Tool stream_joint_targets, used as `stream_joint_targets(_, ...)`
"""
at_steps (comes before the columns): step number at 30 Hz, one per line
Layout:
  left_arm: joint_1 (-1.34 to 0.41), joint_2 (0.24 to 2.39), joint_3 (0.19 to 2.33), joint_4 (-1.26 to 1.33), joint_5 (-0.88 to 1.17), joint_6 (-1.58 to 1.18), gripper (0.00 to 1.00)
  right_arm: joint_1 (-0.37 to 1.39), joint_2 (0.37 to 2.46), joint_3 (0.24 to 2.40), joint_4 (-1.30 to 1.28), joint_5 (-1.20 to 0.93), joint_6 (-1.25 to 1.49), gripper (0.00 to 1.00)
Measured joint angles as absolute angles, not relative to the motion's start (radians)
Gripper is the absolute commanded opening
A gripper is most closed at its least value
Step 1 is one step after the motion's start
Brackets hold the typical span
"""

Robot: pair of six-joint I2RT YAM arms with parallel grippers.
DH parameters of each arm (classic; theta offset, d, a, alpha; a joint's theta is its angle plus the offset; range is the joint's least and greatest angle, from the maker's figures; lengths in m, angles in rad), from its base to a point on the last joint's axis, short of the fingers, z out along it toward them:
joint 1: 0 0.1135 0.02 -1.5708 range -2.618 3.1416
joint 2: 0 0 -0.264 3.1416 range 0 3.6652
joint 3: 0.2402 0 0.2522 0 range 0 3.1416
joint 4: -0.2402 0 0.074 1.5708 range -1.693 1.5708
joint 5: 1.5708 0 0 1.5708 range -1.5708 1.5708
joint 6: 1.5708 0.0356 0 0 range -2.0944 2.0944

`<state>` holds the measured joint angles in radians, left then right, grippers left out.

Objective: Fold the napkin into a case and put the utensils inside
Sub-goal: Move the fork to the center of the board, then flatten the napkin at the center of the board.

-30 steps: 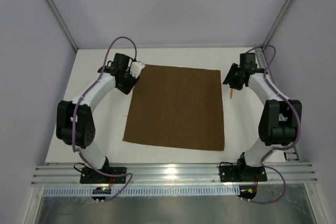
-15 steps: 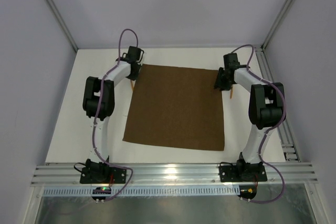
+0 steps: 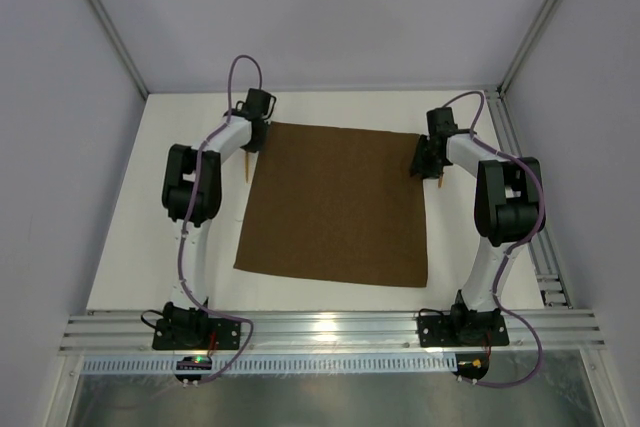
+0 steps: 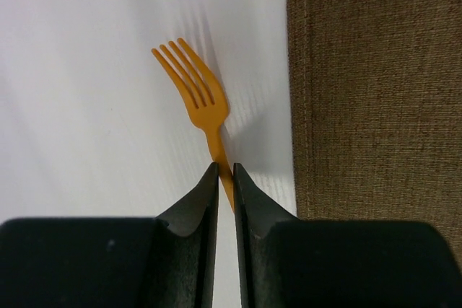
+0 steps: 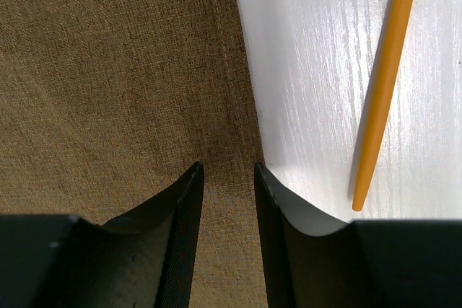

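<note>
Change: since a second ago both my arms have come down to the napkin's point(image 3: 335, 205) far corners, and my left fingers point(image 4: 215, 178) have narrowed.
Left fingers: pinched on the fork's point(image 4: 198, 99) handle, just left of the napkin.
Right fingers point(image 5: 193, 185): parted, astride the napkin's right edge, holding nothing.
Napkin: one, flat and unfolded on the counter point(image 3: 140, 237).
Utensils: two, the fork and an orange handle point(image 5: 382, 84) lying just right of the napkin.
</note>
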<state>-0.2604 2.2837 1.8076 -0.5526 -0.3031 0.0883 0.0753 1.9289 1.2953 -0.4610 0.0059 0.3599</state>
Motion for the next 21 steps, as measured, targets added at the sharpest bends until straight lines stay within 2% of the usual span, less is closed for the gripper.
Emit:
stream_joint_targets(6,-0.243,2.284,1.77,-0.502,-0.365,0.144,0.12,0.075,1.953,1.342,-0.484,0.009,0.345,0.39)
stream_joint_targets(14,-0.2,2.267,1.737,-0.462,-0.337,0.189,0.15,0.075,2.118,1.567,-0.533,-0.004,0.329,0.39)
stream_joint_targets(19,-0.198,2.242,1.727,-0.495,-0.265,0.18,0.22,0.075,2.206,1.709,-0.583,-0.039,0.324,0.39)
stream_joint_targets(21,-0.198,2.236,1.73,-0.513,-0.241,0.168,0.3,0.075,2.25,1.787,-0.609,-0.044,0.318,0.39)
